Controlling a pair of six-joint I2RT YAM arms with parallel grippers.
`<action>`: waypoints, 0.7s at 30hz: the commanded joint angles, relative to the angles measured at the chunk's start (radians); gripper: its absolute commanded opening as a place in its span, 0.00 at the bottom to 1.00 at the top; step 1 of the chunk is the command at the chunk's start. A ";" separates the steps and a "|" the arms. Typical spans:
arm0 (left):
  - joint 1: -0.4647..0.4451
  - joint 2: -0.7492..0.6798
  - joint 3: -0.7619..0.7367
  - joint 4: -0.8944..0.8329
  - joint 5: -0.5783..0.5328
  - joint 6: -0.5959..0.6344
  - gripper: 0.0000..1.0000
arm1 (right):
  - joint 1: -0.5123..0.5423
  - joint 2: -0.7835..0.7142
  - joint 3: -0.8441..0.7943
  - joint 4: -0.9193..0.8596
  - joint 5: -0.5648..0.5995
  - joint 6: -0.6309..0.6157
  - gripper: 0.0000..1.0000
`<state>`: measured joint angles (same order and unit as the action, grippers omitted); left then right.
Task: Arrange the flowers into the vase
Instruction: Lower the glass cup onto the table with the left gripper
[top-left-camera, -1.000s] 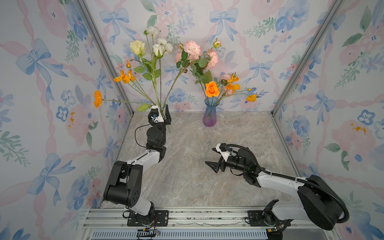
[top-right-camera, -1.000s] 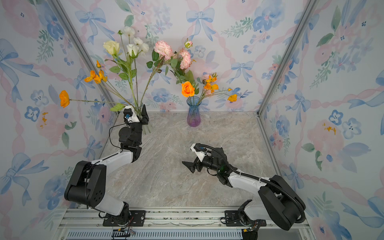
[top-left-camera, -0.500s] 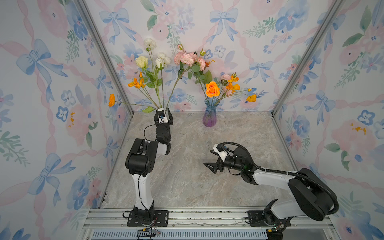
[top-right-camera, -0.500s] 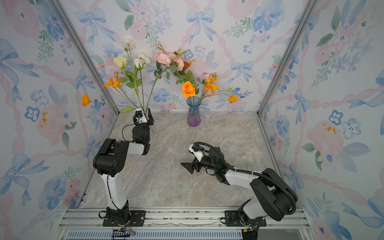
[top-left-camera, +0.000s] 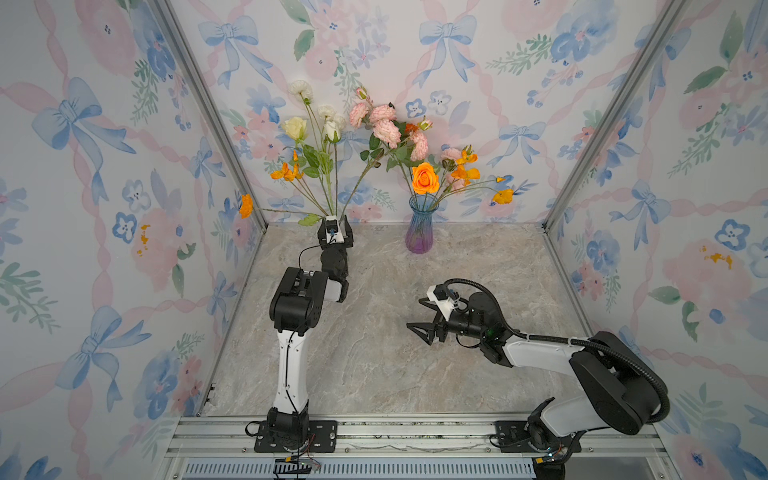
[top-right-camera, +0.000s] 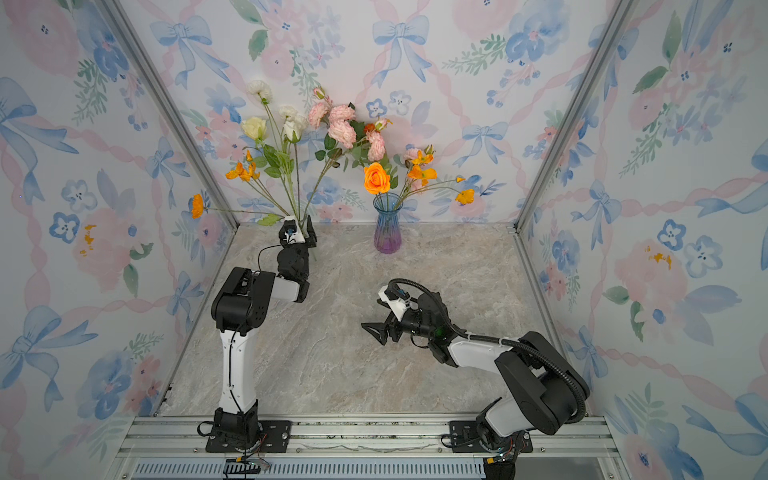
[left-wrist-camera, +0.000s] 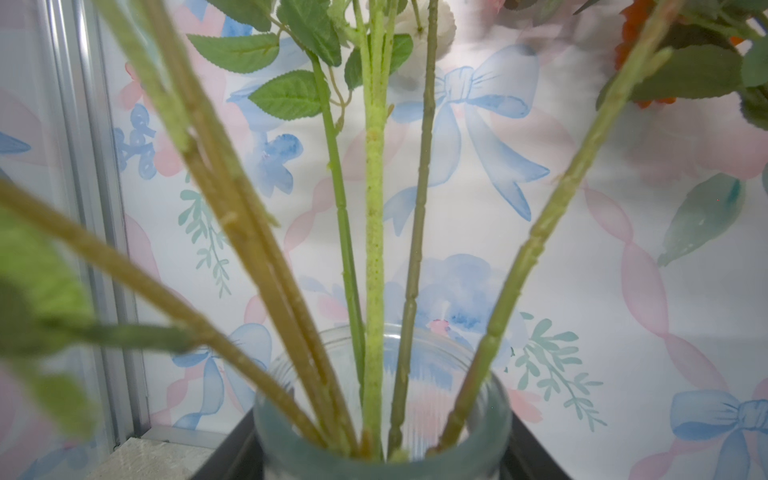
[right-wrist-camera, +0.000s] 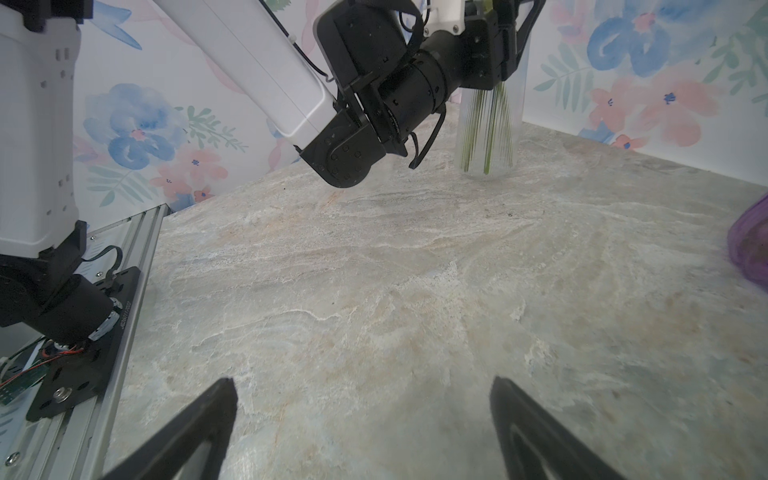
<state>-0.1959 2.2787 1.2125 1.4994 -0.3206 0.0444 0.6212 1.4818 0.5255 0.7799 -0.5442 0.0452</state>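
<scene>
Left gripper (top-left-camera: 337, 226) is clamped on the clear jar (right-wrist-camera: 488, 124), evidently steadying its flowers (top-left-camera: 331, 131) near the vase (top-left-camera: 419, 235); right gripper (top-left-camera: 414, 313) hovers, jaws wide apart, apparently ready to draw stems.

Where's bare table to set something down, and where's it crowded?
Free: the tabletop between the left arm and the right claw, and the back right corner beside the vase. Crowded: back left, where the left claw grips the clear jar, its flowers spreading toward the vase.

The left wrist view's edge cuts off the clear ribbed glass jar (left-wrist-camera: 478, 449) and most blooms of the green-stemmed flowers (left-wrist-camera: 374, 208); the nearest stems blur. Only a sliver of the purple glass vase (right-wrist-camera: 754, 249) shows in the right wrist view.
</scene>
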 joint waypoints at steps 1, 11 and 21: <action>-0.005 0.008 0.053 0.221 0.025 -0.017 0.17 | -0.014 0.020 0.023 0.038 -0.023 0.017 0.97; -0.008 0.047 0.053 0.220 0.032 -0.024 0.22 | -0.017 0.026 0.026 0.044 -0.032 0.022 0.97; -0.035 0.027 0.022 0.233 -0.040 0.015 0.97 | -0.018 0.020 0.024 0.049 -0.039 0.027 0.97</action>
<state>-0.2245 2.3295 1.2343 1.5932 -0.3305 0.0490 0.6140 1.4948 0.5255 0.7918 -0.5617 0.0639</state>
